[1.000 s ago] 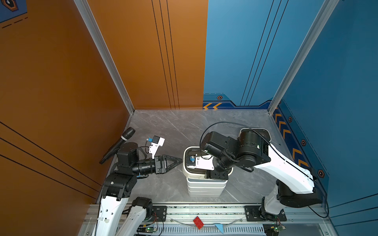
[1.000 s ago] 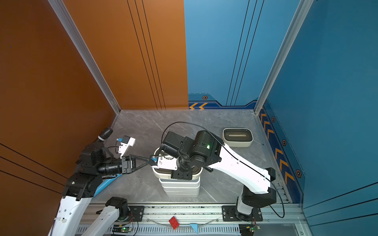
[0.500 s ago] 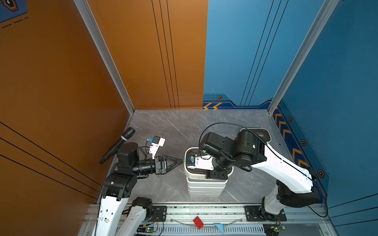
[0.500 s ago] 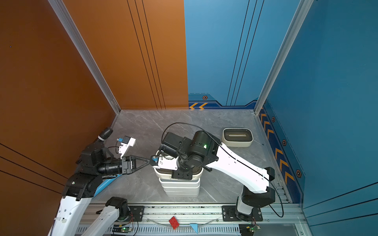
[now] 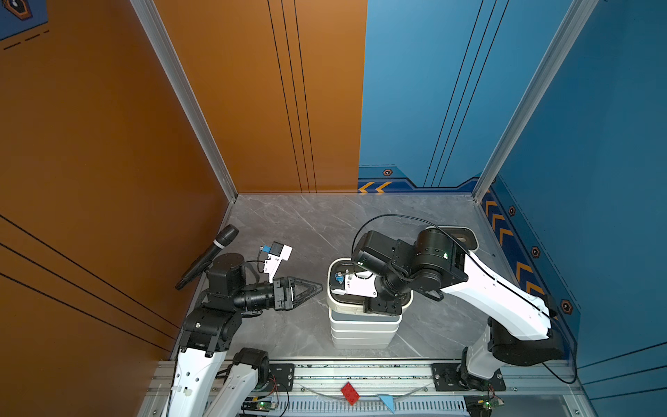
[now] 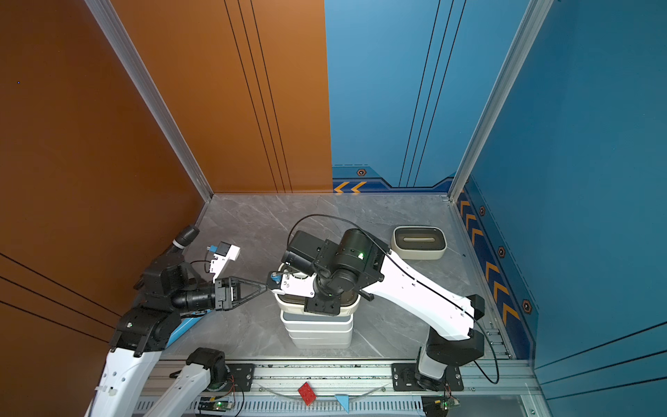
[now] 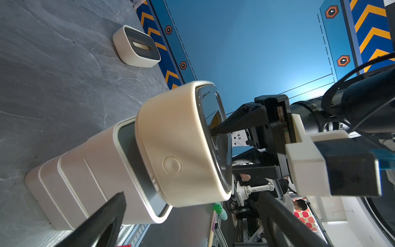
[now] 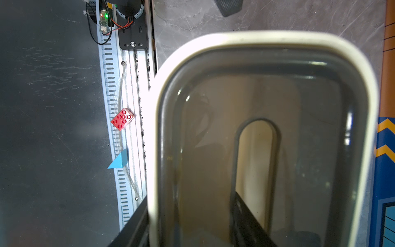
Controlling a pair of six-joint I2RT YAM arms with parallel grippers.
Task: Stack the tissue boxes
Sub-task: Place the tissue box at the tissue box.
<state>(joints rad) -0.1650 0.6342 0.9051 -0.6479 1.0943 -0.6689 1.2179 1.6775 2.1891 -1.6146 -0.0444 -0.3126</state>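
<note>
On the counter, both top views: a stack of white boxes (image 5: 364, 330) stands near the front edge of the counter (image 5: 306, 224). A cream box (image 5: 335, 301) with a dark top is held just above it.
Right pincer, top views: the right pincer (image 5: 382, 307) points straight down onto the cream box. The arm hides its tips.
Left pincer, top views: the left pincer (image 5: 318, 287) is just beside the cream box. It does not touch it and holds nothing.
Second cream box, top view: the second cream box (image 6: 418, 242) sits alone, well apart, by the blue wall.
Left wrist view: the left pincer is spread wide. The cream box (image 7: 181, 145) is held tilted just above the grey top of the stack (image 7: 102, 162). It is not all the way down yet.
Right wrist view: one finger (image 8: 248, 222) is in the oval slot and one finger (image 8: 134, 226) is outside the wall. The right pincer is pinching the cream box.
Step now, my guess: setting the cream box on the stack.
How to do it well: keep the box flat and line up its edges with the box below. Let go slowly, then lift the finger straight up out of the slot so the box is not dragged. The left pincer could steady the stack.
Left to do, my guess: the second cream box.
</note>
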